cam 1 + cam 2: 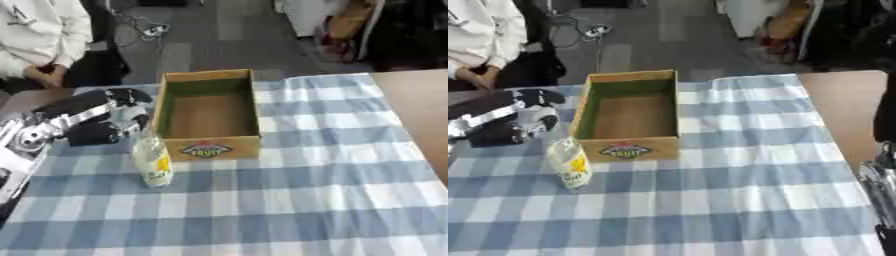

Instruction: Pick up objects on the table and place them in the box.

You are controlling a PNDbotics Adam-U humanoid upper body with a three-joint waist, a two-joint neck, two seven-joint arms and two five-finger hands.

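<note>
Black fingers (131, 102) of the left hand (122, 112) curl downward beside the neck of the clear bottle (153, 162), but whether they pinch its cap or only hover next to it I cannot tell, though the top of the bottle is in view. The bottle has a yellow label and stands on the blue-and-white checked cloth (297, 200), leaning slightly, just off the near left corner of the cardboard box (210, 110), at about seven o'clock from it. The box is open and shows a bare brown floor, so nothing appears to be placed inside yet.

Outward from the hand, the silver-jointed left arm (39, 132) runs off toward nine o'clock. At four o'clock in the right eye view, part of the right hand (878, 187) shows at the edge; its fingers cannot be made out.

The likely trouble lies in the lift. A tall bottle taken at the neck could swing or slip, and because it stands so near the box wall, it might knock the rim or push the box aside unless raised clear before moving toward one o'clock. An already leaning bottle may also topple if merely nudged.
</note>
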